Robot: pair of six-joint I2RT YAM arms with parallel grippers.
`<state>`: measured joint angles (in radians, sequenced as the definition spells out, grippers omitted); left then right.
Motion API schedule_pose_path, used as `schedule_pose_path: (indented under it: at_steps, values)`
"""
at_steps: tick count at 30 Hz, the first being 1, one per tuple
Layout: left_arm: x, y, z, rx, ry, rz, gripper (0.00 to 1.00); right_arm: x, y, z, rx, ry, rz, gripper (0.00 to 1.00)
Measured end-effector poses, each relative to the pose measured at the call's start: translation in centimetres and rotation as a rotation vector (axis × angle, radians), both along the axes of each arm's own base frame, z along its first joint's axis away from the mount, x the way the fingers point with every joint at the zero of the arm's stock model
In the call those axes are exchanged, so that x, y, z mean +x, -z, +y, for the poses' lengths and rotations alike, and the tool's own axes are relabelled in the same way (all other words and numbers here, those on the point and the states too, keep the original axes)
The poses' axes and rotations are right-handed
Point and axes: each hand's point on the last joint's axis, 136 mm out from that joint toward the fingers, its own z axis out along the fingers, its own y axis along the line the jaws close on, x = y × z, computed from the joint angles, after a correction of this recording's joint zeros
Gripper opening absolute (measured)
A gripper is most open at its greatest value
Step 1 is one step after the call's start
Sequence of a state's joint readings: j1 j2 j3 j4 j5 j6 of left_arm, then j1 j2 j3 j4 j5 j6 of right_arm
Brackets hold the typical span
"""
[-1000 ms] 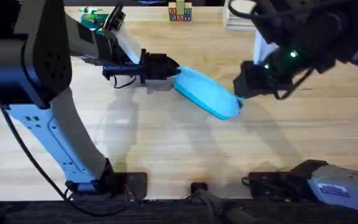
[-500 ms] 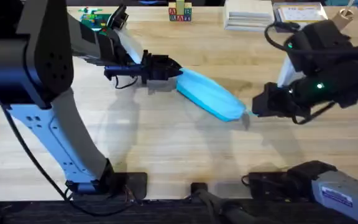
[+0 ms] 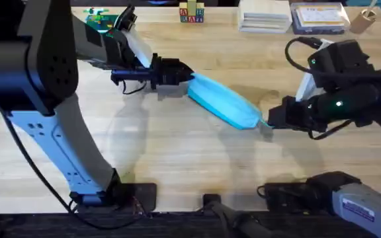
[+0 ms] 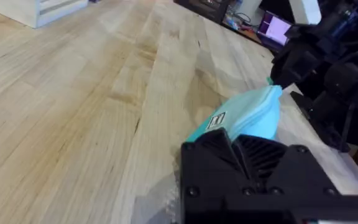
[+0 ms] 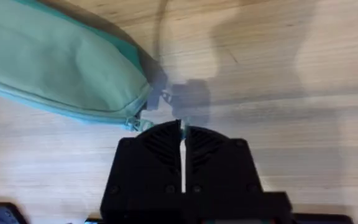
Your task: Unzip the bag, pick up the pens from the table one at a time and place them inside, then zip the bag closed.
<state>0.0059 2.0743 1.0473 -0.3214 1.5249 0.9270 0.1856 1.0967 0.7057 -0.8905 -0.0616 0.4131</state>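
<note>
The bag [image 3: 222,100] is held up off the counter [image 3: 177,155] with its long axis running far-left to near-right, the left gripper [image 3: 177,74] clamped on its far-left end, the right gripper [image 3: 270,123] pressed together on the zipper pull [image 5: 180,126] at its near-right tip.

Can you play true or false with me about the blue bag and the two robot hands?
1. The left hand holds one end of the bag. True.
2. The bag is wide open. False: it looks closed, no dark inside showing.
3. The right hand is shut at the bag's other end. True.
4. The bag is red. False: it is light blue.
5. The bag lies flat on the table. False: in the left wrist view it looks lifted between the hands.
</note>
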Motion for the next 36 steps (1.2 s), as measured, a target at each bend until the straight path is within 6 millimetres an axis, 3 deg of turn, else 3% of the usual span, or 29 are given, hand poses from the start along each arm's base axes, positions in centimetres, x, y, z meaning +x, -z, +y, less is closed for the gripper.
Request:
schedule_pose_path:
  at_steps: [7, 18, 27, 31, 35, 36]
  values:
    - [0.3, 0.5, 0.6, 0.030, -0.023, 0.016, 0.042, -2.7, 1.7, -1.9, -0.090, 0.002, 0.099, 0.031]
    - [0.6, 0.6, 1.2, 0.034, -0.041, 0.031, 0.042, -2.8, 1.2, -2.0, -0.092, -0.004, 0.084, 0.031]
    - [0.6, 0.6, 1.2, 0.035, -0.042, 0.038, 0.042, -0.2, -3.7, -1.6, -0.064, -0.020, -0.112, 0.031]
    - [0.6, 0.6, 1.2, 0.035, -0.042, 0.038, 0.042, -0.1, -5.8, -1.5, -0.063, -0.045, -0.170, 0.036]
    - [0.6, 0.6, 1.2, 0.035, -0.042, 0.038, 0.042, -0.4, -7.9, -1.5, -0.059, -0.071, -0.224, 0.083]
    - [0.6, 0.6, 1.2, 0.035, -0.042, 0.038, 0.042, -0.2, -9.6, -1.1, -0.038, -0.108, -0.291, 0.148]
